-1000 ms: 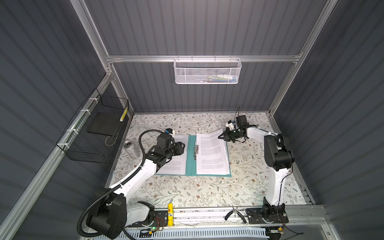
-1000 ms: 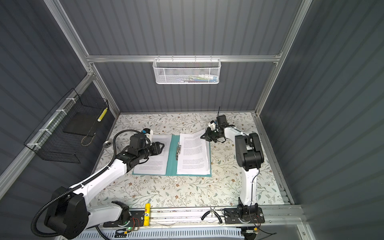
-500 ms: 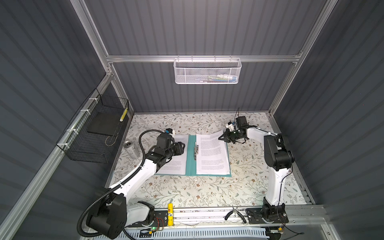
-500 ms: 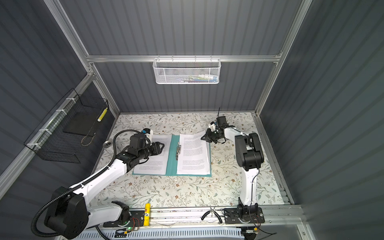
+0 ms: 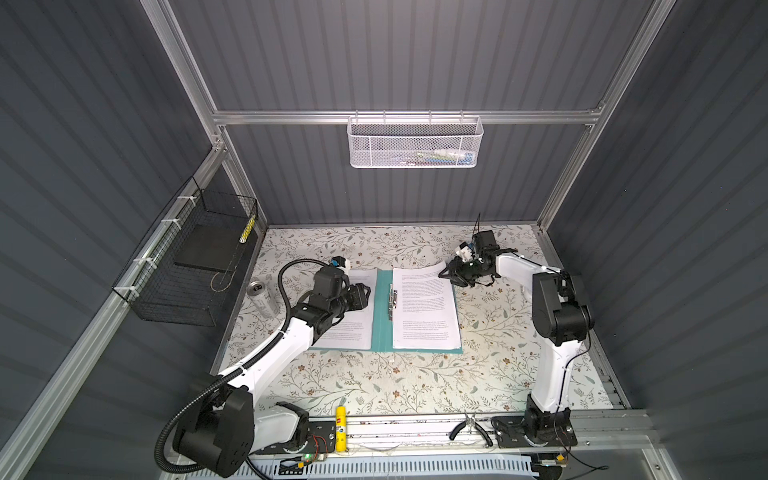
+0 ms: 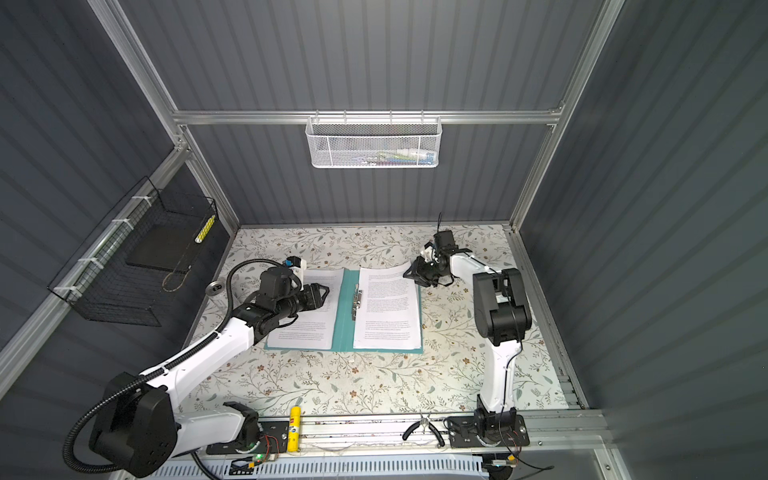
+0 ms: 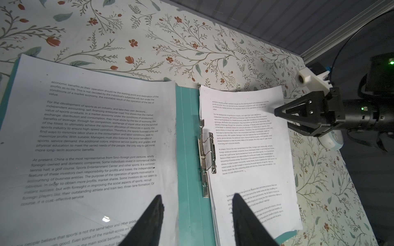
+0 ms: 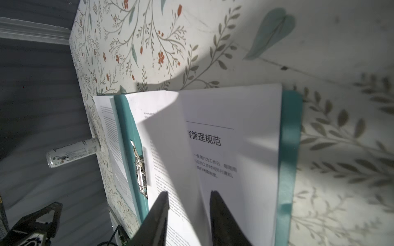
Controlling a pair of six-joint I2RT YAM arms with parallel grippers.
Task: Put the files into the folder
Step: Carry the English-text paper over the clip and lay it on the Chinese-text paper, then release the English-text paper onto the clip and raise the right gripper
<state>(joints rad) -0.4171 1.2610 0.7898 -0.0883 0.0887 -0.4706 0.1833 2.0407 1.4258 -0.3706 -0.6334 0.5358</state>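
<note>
The teal folder (image 5: 382,316) lies open on the table, its silver clip (image 5: 390,299) along the spine. White files lie on both halves: one sheet (image 5: 353,328) on the left half and a stack (image 5: 424,307) on the right half. My left gripper (image 5: 365,293) hovers open over the left sheet's inner edge; in the left wrist view the left gripper (image 7: 196,197) straddles the spine. My right gripper (image 5: 444,274) is at the stack's far right corner. In the right wrist view the right gripper (image 8: 189,192) stands open, the curled top sheet (image 8: 166,138) between its fingers, over a headed sheet (image 8: 245,149).
A silver can (image 5: 262,297) stands left of the folder at the table's edge. A black wire basket (image 5: 187,266) with a black slab hangs on the left wall. A white mesh basket (image 5: 415,143) hangs on the back wall. A yellow glue stick (image 5: 340,428) and pliers (image 5: 469,428) lie on the front rail.
The right gripper's jaws have parted at the top sheet's far corner, where they were shut before. The left arm has not moved.
</note>
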